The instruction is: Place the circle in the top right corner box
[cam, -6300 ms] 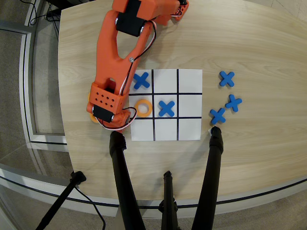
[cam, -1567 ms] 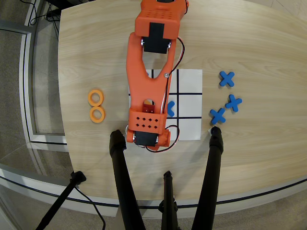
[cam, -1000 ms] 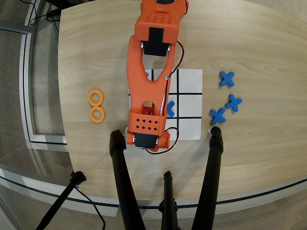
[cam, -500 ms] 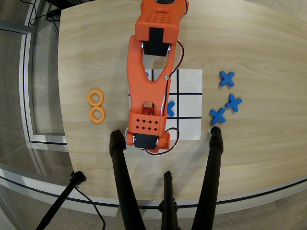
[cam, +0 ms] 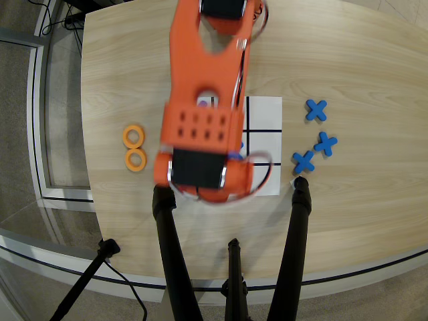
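Wooden table (cam: 374,60), orange arm (cam: 204,100) now raised higher

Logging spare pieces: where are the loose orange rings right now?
Overhead view: two orange rings lie touching on the bare table, left of the paper grid and the arm.

In the overhead view we see the arm (cam: 204,100) reaching down from the top edge over the left and middle columns of the paper grid (cam: 264,144), which lies on the table (cam: 348,73). Two rings (cam: 134,148) lie touching, one above the other, left of the grid. Three X pieces (cam: 315,137) sit right of it. Three tripod legs (cam: 167,241) rise from the bottom.
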You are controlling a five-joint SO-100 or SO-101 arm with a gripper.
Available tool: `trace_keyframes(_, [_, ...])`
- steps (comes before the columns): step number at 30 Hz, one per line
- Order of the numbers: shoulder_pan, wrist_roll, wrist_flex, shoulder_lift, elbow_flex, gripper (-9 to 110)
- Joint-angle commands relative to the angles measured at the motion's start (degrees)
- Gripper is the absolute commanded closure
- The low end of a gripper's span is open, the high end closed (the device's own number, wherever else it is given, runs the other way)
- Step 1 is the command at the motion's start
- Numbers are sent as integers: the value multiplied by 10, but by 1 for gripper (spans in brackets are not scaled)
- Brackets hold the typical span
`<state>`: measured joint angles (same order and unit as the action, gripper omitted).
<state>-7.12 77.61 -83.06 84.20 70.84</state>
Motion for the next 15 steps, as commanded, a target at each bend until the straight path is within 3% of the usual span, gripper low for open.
trace_keyframes(1, [18,41,7,245,210,95])
trace_keyframes(7, [60,102,57,599,592,95])
trace_keyframes(15, [74,136,53,918,903,95])
